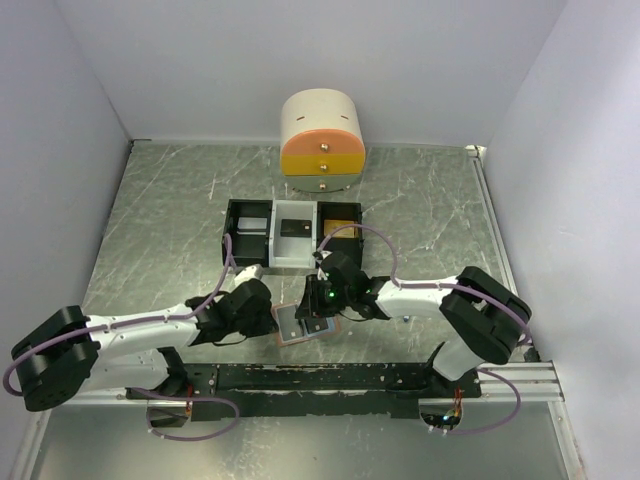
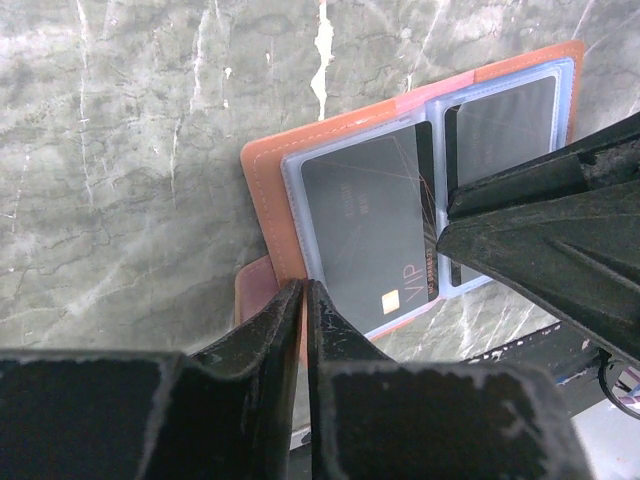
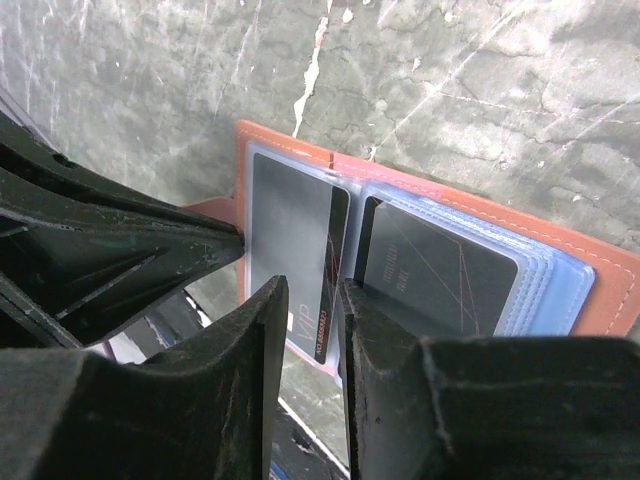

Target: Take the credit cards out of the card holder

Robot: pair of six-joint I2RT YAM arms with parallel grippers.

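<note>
The tan card holder (image 1: 300,326) lies open on the table between my two arms, its clear blue sleeves facing up. My left gripper (image 2: 303,290) is shut on the leather edge of the card holder (image 2: 265,170) at its left side. A dark grey credit card (image 2: 365,230) marked VIP sits in the left sleeve, and another dark card (image 2: 500,120) fills the right sleeve. My right gripper (image 3: 315,290) stands over the VIP card (image 3: 285,220), its jaws a narrow gap apart around the card's striped inner edge. The other card (image 3: 430,270) lies just to the right of it.
Black and white compartment trays (image 1: 293,232) stand behind the card holder, some holding small items. A cream and orange drawer unit (image 1: 321,142) sits against the back wall. White walls close in both sides, and a dark rail (image 1: 330,378) runs along the near edge.
</note>
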